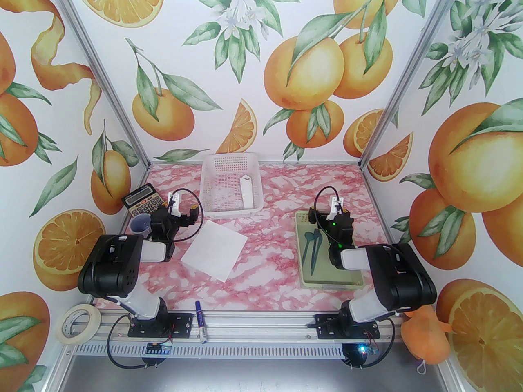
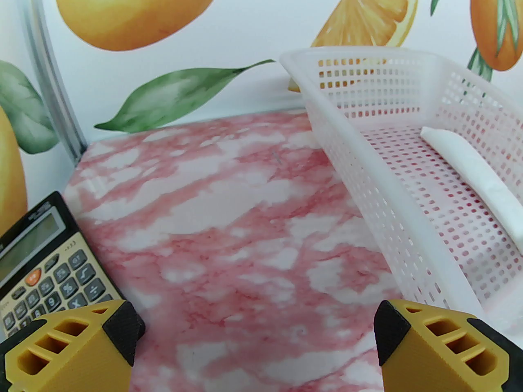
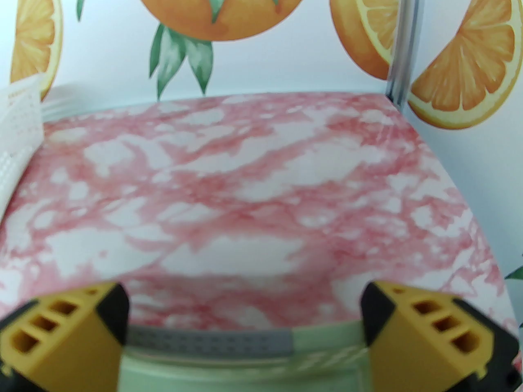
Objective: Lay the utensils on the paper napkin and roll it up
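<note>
While both gape empty, right hand (image 3: 245,312) sits beside the utensils (image 1: 318,238) — left hand (image 2: 259,329) near the paper napkin (image 1: 215,249).

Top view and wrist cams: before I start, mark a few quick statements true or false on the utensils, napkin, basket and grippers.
The utensils lie on the green tray. True.
The paper napkin is already rolled. False: it lies flat and bare on the table.
The left gripper and the right gripper are both open. True.
The white basket is empty. False: a white rolled piece lies inside.
</note>
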Available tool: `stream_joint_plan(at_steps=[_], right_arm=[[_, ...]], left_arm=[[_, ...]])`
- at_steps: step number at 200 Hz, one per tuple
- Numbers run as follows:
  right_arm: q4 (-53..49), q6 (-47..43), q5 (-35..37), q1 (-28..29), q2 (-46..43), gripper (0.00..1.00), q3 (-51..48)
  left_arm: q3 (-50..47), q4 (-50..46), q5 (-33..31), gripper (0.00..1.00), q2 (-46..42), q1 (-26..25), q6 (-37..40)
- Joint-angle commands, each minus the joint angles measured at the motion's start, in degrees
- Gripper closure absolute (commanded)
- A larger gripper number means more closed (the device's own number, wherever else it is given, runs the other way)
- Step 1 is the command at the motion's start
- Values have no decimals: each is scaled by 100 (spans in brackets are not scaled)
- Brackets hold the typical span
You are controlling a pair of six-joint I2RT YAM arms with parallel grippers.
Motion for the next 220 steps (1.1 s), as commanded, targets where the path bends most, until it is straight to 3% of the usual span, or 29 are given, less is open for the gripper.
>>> stream_joint_plan(at_steps=[1, 142, 167, 196, 220], right_arm=[[7, 20, 112, 31, -46, 0, 63], [24, 29, 97, 30, -50, 0, 54], [437, 51, 177, 27, -124, 0, -186], [16, 84, 361, 26, -819, 0, -294], [-979, 200, 488, 27, -1714, 0, -167]], left_arm=[[30, 21, 52, 0, 42, -13, 46], [17, 43, 56, 0, 35, -12, 37], [-100, 228, 74, 0, -37, -12, 69], [-301, 79, -55, 0, -669, -16, 18], [-222, -823, -135, 0, -1468, -29, -91]])
